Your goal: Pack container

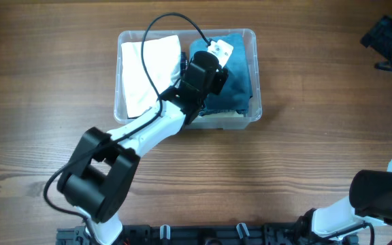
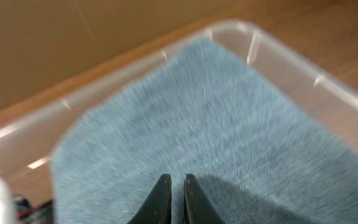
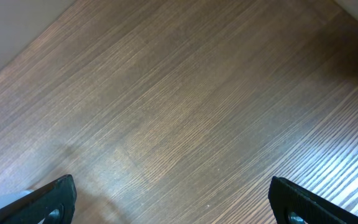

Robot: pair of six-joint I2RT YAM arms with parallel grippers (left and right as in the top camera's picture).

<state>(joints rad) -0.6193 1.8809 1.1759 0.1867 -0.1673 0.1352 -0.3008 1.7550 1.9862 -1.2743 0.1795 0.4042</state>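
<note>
table: brown wood-grain table (image 1: 305,136).
container: clear rectangular plastic tub (image 1: 256,75), toward the table's far edge, left of centre; folded white cloth (image 1: 145,71) and blue towel (image 1: 240,82) inside.
left hand (image 2: 173,199): fingers together, nothing pinched, over the towel.
right hand (image 3: 176,199): wide open, empty, above the table.
handling: likely light, slick, walls flex; grip the rolled rim.
</note>
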